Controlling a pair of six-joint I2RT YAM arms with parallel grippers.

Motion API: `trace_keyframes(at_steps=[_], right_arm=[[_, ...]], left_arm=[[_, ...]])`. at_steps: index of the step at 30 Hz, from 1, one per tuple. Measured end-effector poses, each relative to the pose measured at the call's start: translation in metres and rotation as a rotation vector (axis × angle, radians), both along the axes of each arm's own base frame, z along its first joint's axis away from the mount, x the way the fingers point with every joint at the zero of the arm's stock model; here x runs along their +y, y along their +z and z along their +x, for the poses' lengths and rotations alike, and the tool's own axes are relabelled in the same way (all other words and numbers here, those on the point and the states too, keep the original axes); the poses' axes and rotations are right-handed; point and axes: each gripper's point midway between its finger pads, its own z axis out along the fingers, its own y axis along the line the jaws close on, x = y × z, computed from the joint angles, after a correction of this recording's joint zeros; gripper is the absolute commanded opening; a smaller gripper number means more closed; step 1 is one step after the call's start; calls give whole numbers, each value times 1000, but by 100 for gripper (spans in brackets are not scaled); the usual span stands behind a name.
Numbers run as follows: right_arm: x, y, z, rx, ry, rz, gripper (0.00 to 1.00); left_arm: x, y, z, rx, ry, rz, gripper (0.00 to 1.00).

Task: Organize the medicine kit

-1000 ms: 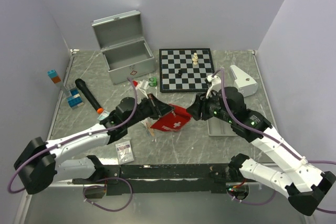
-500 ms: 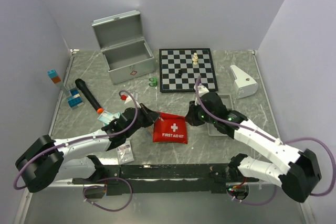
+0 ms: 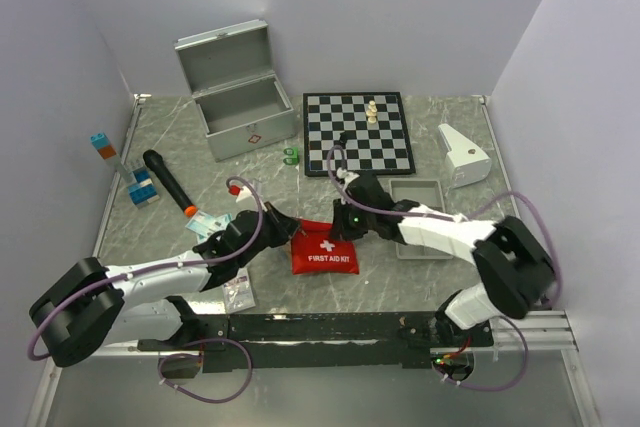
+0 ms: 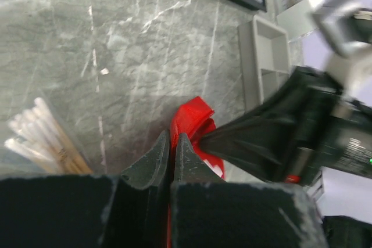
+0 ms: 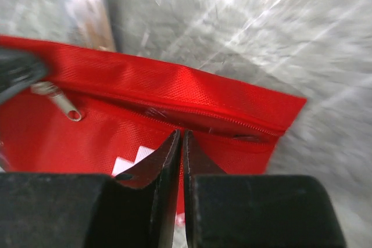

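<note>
Grey marble worktop [image 3: 450, 277], open silver medicine case [image 3: 240, 112] at back left. The red first-aid pouch [image 3: 325, 255], held tilted in the air 1 second ago, now lies flat at centre front. The left gripper [image 3: 288, 231] jaws pinch its left edge. The right gripper [image 3: 346, 224] jaws, wider before, are nearly pressed together at its top edge.

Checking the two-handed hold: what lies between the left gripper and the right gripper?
The red pouch. In the top view its upper edge runs from the left gripper to the right gripper. Both wrist views show red fabric at the fingertips.
</note>
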Motion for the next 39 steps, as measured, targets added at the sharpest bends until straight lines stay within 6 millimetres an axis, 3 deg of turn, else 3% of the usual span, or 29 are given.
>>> trace_keyframes(at_steps=[3,6,9,15,18,22,27,39], right_arm=[[6,-25,-4,70,14,-24,11],[7,-22,-3,54,10,-18,15],[3,-1,0,-9,-9,3,24],[4,84,0,-208,-1,148,34],[16,102,-11,-221,71,212,42],[34,94,-27,-156,167,250,52],[47,80,-36,-116,206,266,56],[51,70,-16,-179,143,229,58]], left_arm=[[3,-7,-3,3,-10,23,1],[5,-11,-5,5,-14,35,1],[6,-6,-5,-16,-18,32,1],[7,24,-7,-108,-31,-31,1],[7,38,-10,-151,-48,-70,1],[2,50,-13,-186,-78,-112,1],[-2,57,-17,-199,-103,-148,1],[-8,61,-23,-196,-142,-179,1]])
